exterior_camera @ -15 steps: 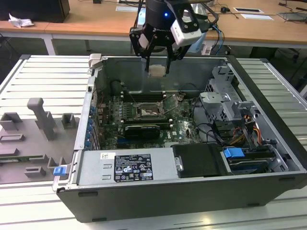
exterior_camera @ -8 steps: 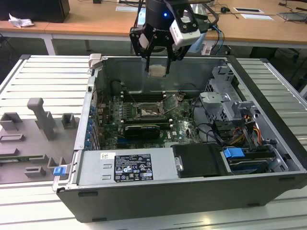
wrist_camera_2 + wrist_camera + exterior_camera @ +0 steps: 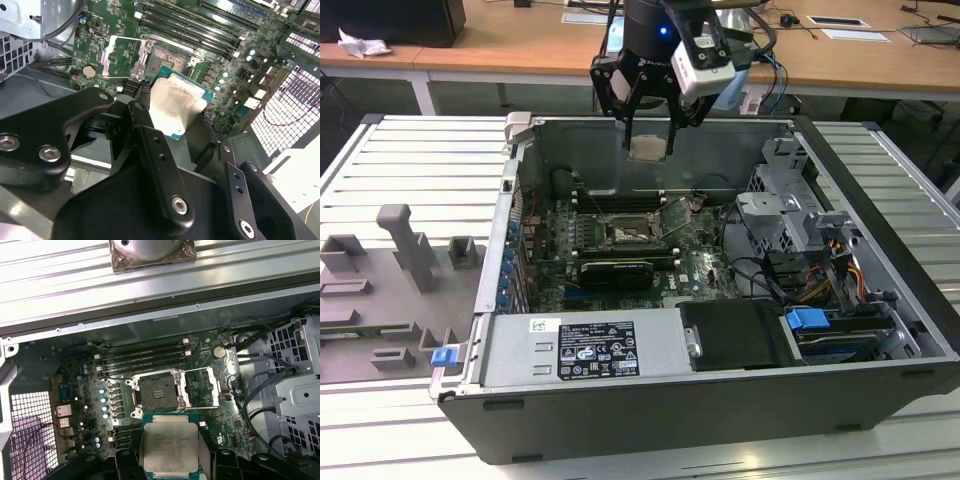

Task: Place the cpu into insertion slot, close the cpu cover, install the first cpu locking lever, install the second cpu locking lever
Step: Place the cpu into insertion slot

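Above an opened computer case (image 3: 650,425), upper centre, the light, stiff, probably fragile cpu (image 3: 648,150) is clamped edgewise by the gripper (image 3: 650,140).

Even overhead room light, no hard shadows. Desk (image 3: 380,160) slats bright in exterior view; case (image 3: 650,420) interior dimmer. Blue lamp (image 3: 663,30) flares a little. Second wrist view: cpu (image 3: 172,107) lid glares near white, vent mesh (image 3: 290,105) blown out pinkish. Near-lens foreground underexposed, slightly soft.
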Robot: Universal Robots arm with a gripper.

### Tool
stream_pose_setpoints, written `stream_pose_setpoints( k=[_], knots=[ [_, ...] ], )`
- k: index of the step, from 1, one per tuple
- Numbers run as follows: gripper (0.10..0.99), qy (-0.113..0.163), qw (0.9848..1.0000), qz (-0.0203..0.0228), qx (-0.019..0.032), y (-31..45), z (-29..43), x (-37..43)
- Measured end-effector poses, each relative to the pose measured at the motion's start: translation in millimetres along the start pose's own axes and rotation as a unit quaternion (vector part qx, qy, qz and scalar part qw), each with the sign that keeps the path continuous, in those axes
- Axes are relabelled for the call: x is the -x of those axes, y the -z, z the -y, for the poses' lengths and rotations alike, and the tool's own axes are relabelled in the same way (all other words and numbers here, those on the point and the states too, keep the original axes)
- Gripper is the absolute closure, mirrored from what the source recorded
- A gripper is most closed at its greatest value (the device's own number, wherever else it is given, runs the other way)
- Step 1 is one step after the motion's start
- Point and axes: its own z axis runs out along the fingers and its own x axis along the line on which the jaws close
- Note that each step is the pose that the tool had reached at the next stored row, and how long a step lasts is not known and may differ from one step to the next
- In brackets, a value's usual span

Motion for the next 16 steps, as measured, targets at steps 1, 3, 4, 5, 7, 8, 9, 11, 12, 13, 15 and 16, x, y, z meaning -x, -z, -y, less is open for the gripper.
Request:
stream_pose_setpoints(
  k=[1, 3, 4, 5, 7, 8, 9, 11, 12, 13, 15, 16],
  knots=[
    [0.557, -0.002, 1.0000, 0.0002, 0.0000, 0.0, 0.0, 0.0],
    [0.557, -0.006, 1.0000, 0.0005, 0.0001, 0.0, 0.0, 0.0],
    [0.557, -0.007, 1.0000, 0.0006, 0.0001, 0.0, 0.0, 0.0],
    [0.557, -0.010, 0.9999, 0.0009, 0.0002, -0.1, 0.0, 0.0],
    [0.557, -0.015, 0.9999, 0.0014, 0.0003, -0.1, 0.0, 0.0],
    [0.557, -0.018, 0.9998, 0.0016, 0.0004, -0.1, 0.0, 0.0],
    [0.557, -0.022, 0.9998, 0.0019, 0.0004, -0.1, 0.0, 0.0],
    [0.557, -0.028, 0.9996, 0.0024, 0.0006, -0.1, 0.0, 0.0],
    [0.557, -0.031, 0.9995, 0.0027, 0.0006, -0.2, 0.0, 0.0],
    [0.557, -0.032, 0.9995, 0.0028, 0.0006, -0.2, 0.0, 0.0],
    [0.557, -0.036, 0.9994, 0.0032, 0.0007, -0.2, 0.0, 0.0],
    [0.557, -0.038, 0.9993, 0.0033, 0.0008, -0.2, 0.0, 0.0]
  ],
)
